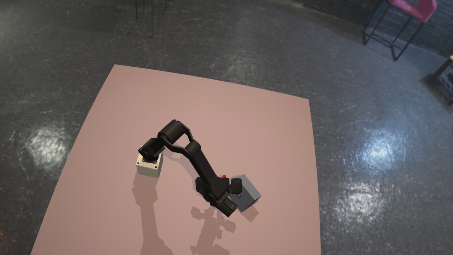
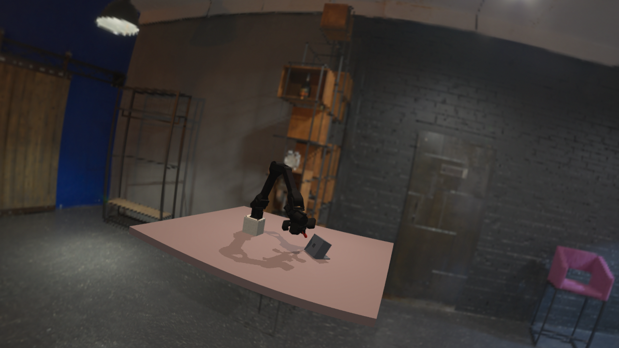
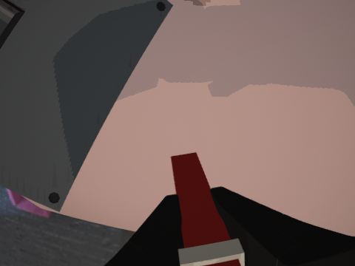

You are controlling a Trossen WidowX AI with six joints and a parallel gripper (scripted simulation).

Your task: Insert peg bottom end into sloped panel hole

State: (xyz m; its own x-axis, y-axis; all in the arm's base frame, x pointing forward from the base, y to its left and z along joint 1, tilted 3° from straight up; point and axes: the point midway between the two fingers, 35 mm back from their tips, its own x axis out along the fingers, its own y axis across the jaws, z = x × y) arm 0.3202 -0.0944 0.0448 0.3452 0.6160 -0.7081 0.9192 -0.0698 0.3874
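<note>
A flat pink table (image 1: 269,126) (image 2: 337,281) (image 3: 277,129) is shown, its thick edge seen along the bottom in the exterior view. A pale block (image 1: 148,171) (image 2: 253,225) is set on it, left of centre in the top view. A grey panel (image 1: 248,192) (image 2: 320,247) (image 3: 26,96) is placed well apart from the block, toward the table's right side in the exterior view, with its face sloped. A squarish hole (image 1: 239,195) (image 2: 313,245) (image 3: 8,18) is cut in that face and partly cropped at the wrist view's upper left. Dark shadows (image 1: 148,215) (image 2: 242,253) (image 3: 259,48) are cast across the tabletop.
</note>
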